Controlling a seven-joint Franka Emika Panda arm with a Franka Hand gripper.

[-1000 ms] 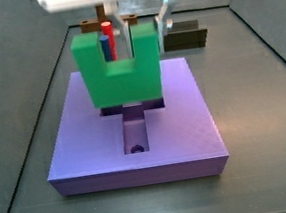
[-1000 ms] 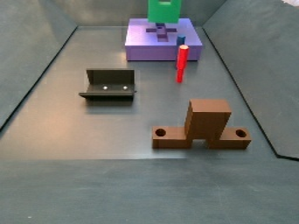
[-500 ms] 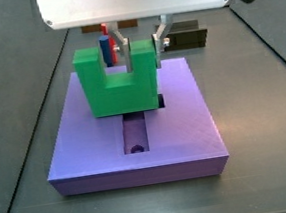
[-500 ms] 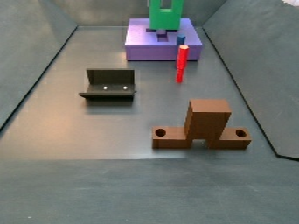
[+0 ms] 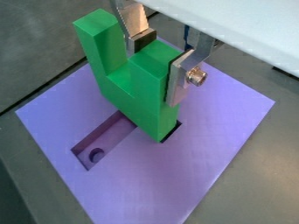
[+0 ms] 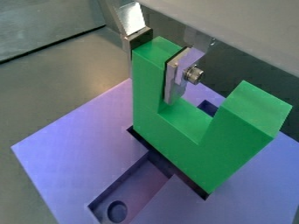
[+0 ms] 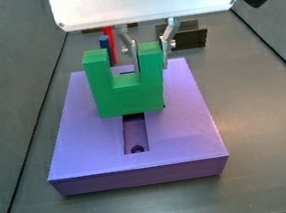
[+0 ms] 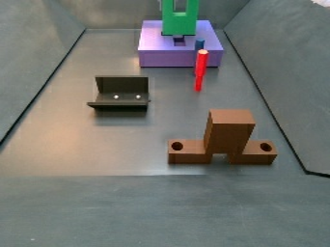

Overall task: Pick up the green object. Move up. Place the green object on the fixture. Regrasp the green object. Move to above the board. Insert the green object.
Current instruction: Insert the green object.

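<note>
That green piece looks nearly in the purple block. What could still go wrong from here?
The end effector grips only one prong of the green object, so pushing down might tilt it in the fingers.

Its base is still on top of the recess of the board; a slight misalignment could jam it against the recess edge.

If it sits only partway in, opening the end effector could leave it leaning.
</note>
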